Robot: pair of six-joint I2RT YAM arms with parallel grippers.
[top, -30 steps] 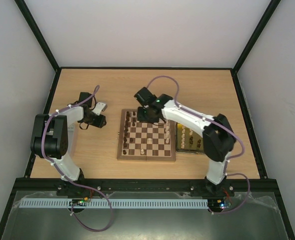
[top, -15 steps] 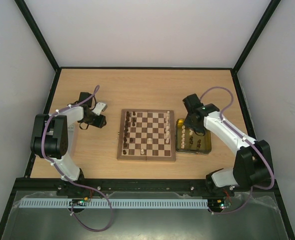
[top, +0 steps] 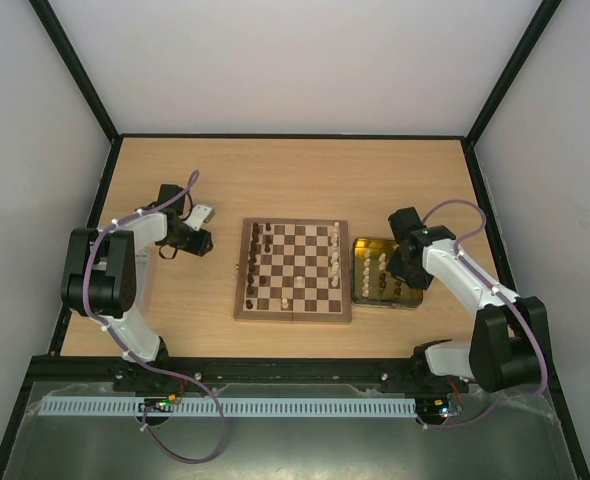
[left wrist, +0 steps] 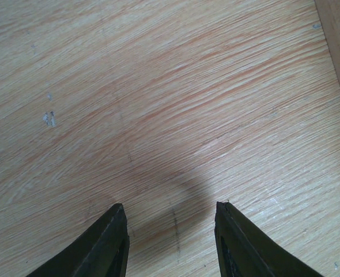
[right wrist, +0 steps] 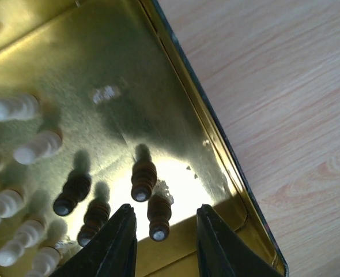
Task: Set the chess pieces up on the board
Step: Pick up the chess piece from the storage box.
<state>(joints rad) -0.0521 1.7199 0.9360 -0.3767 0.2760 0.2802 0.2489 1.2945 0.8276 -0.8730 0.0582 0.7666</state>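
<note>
Swung across from the far middle part of the board (top: 293,316) within the last second, the right gripper (right wrist: 164,209) is now held low over the near right corner of the yellow tray (right wrist: 216,135), which lies just beside the board's right edge. Its fingers are spread and nothing is pinched. Between and just beneath them 1 dark pawn (right wrist: 158,216) is seen. It stands upright, its long axis vertical and its rounded head pointing up at the gripper, so a straight descent is judged enough to bracket it. A 2nd dark pawn (right wrist: 142,180) stands close behind it and could be nudged; whether the 2 touch cannot be told. Pale pieces (right wrist: 37,147) are grouped further along the tray.

On the board, placed pieces (top: 260,265) are lined along the left and right sides.

Furthest off, the left gripper (left wrist: 170,204) is held over bare table (left wrist: 158,86) left of the board, fingers spread and empty. It is well apart from the tray, so the right arm is clearly the nearer
</note>
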